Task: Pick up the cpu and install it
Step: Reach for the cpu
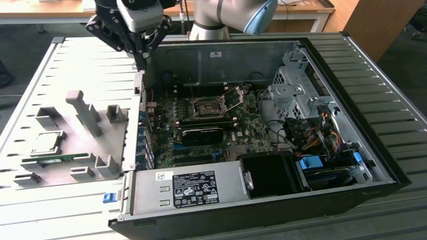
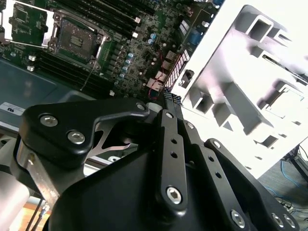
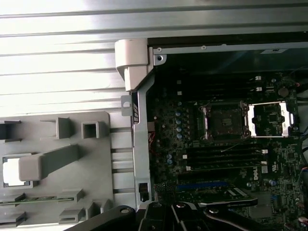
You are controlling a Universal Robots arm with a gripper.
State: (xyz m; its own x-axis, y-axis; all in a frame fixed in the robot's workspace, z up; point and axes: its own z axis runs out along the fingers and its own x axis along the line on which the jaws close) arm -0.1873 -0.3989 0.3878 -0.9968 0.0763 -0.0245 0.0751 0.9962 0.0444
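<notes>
Holds nothing in the gripper (image 1: 140,61), clenched shut with the tips pressed together. Hovers high over the far corner of the open computer case (image 1: 220,67), above its wall on the exterior view's left, touching nothing. Looks down, in the first wrist view, past that wall onto the green board (image 3: 192,159), with the bare black socket (image 3: 225,120) uncovered and its metal frame (image 3: 269,118) swung open just beside it. Well apart from the gripper, outside the case on the exterior view's left: the cpu (image 1: 45,142), flat and silver top up in a square recess of the grey tray (image 1: 63,172) on the slatted table (image 1: 87,65). Near it on the same tray, a tall grey post (image 1: 83,112) and a long green memory stick (image 1: 53,159) lying in its slot
</notes>
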